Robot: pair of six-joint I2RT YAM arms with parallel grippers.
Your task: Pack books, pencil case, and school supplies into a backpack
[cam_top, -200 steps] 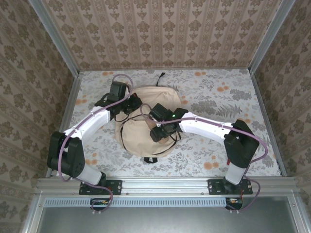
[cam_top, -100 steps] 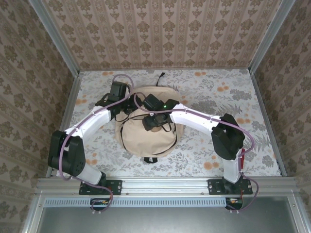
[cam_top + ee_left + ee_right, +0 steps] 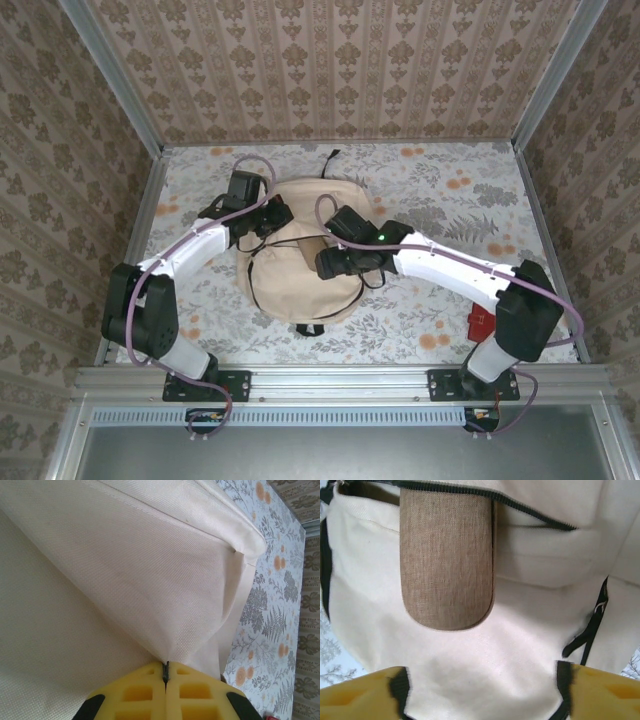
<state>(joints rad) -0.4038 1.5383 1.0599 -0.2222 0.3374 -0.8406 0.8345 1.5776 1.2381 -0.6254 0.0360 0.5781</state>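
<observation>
Right claw point(image 3: 480, 694) raised slightly, spread over backpack point(image 3: 300, 288); left claw point(image 3: 165, 666) pinches it.

You are looking at a table point(image 3: 440, 190) that is showing a flowery pattern of orange blooms and grey ferns. The beige backpack point(image 3: 300, 285) is lying flat on its middle part. A small red thing point(image 3: 479, 323) is lying toward the near right corner, well apart from the backpack.

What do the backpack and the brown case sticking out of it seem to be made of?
Backpack: beige woven cloth, matte, perhaps canvas or polyester; a fine weave grain shows up close. Brown case: heathered woven fabric, matte, linen-like; mixed light and dark threads show.
</observation>
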